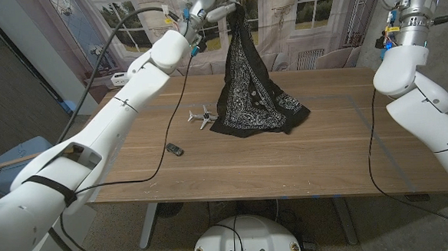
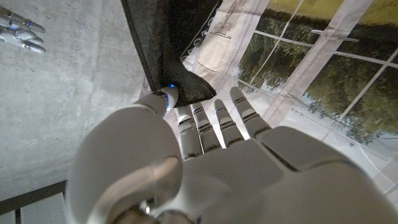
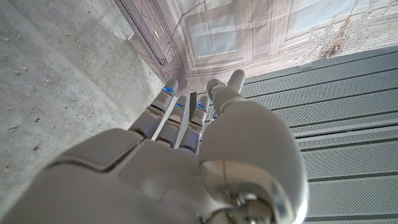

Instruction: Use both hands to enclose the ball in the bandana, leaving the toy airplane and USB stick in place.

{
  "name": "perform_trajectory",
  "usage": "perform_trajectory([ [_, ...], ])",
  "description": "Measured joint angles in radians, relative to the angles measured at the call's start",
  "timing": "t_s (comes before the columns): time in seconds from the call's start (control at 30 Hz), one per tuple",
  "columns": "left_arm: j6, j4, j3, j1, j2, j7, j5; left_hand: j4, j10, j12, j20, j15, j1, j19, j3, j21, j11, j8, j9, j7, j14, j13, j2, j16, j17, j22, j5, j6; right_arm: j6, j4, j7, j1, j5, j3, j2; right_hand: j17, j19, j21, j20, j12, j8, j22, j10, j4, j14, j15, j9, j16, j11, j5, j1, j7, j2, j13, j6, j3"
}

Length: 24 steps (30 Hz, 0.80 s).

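At upper centre of the head view, the left hand [image 1: 216,4] pinches one corner of the bandana [image 1: 247,93] and holds it high; the cloth hangs in a dark, paisley-printed cone, its lower edge pooled on the bench [image 1: 303,167]. Left wrist view confirms it: thumb [image 2: 163,98] pressed against a fold of the black fabric [image 2: 168,43], other fingers extended alongside.

Right hand [image 3: 186,155]: fingers straight and slightly apart, holding nothing; its wrist camera looks out at wall and backdrop, so the hand appears raised off the bench.

Ball: not visible; presumably under the draped cloth, cannot confirm.

Toy airplane [image 1: 201,117] lies just left of the cloth's hem, apart from it. USB stick [image 1: 175,149] sits lower left of the airplane, nearer the front edge.

Handling judgement: bandana is thin, limp and light, and folds under its own weight; a single-corner pinch could slip. Best holds are corners or gathered hem. A ball would roll freely if the cloth drags. Hem swinging leftward could nudge the light airplane.
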Motion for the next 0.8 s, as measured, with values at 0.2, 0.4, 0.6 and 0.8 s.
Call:
perform_trajectory([
  [0.2,0.119,0.025,0.030,-0.019,-0.016,0.031,0.038,-0.018,0.013,0.000,0.000,0.000,0.016,0.011,0.009,0.008,0.002,0.000,-0.035,0.022,0.000,0.000,-0.016,0.000,-0.005,-0.005,0.000,0.022,0.032,0.018,0.013,-0.002,0.001,0.000,-0.001,0.000,0.000,0.000,0.000,0.000,0.000,0.000,0.001,-0.004,0.000,0.000,0.000,0.000,-0.001,0.000,0.000,0.000,0.000,0.000,0.000,0.004],
  [0.4,0.190,0.112,0.068,-0.066,-0.063,0.064,0.065,-0.030,0.026,0.005,-0.002,-0.001,0.018,0.020,0.013,0.017,-0.002,0.021,-0.058,0.029,0.010,0.000,-0.026,0.000,-0.005,-0.009,-0.009,0.029,0.061,0.038,0.029,-0.004,0.009,0.001,-0.002,0.000,0.000,0.000,0.000,0.000,0.000,0.000,0.001,-0.004,0.000,0.000,0.000,0.000,-0.001,0.000,0.000,0.000,0.000,0.000,0.000,0.004],
  [0.6,0.249,0.190,0.120,-0.126,-0.107,0.093,0.107,-0.038,0.049,0.011,-0.002,0.000,0.018,0.030,0.021,0.025,-0.015,0.023,-0.085,0.029,0.025,0.000,-0.034,0.000,-0.005,-0.014,-0.015,0.039,0.078,0.051,0.041,-0.012,0.017,0.003,-0.004,0.000,0.000,0.000,0.000,0.000,0.000,0.000,0.001,-0.004,0.000,0.000,0.000,0.000,-0.001,0.000,0.000,0.000,0.000,0.000,0.000,0.004],
  [0.8,0.282,0.259,0.160,-0.172,-0.146,0.111,0.136,-0.042,0.057,0.011,-0.002,0.000,0.018,0.030,0.025,0.026,-0.014,0.023,-0.099,0.024,0.025,0.000,-0.042,0.000,-0.005,-0.014,-0.015,0.045,0.058,0.046,0.090,-0.043,0.035,0.019,-0.025,0.007,-0.004,0.000,0.013,0.000,-0.015,0.000,-0.014,-0.004,0.000,0.000,-0.004,0.000,0.014,-0.006,-0.008,-0.019,-0.001,0.000,-0.053,0.004],
])
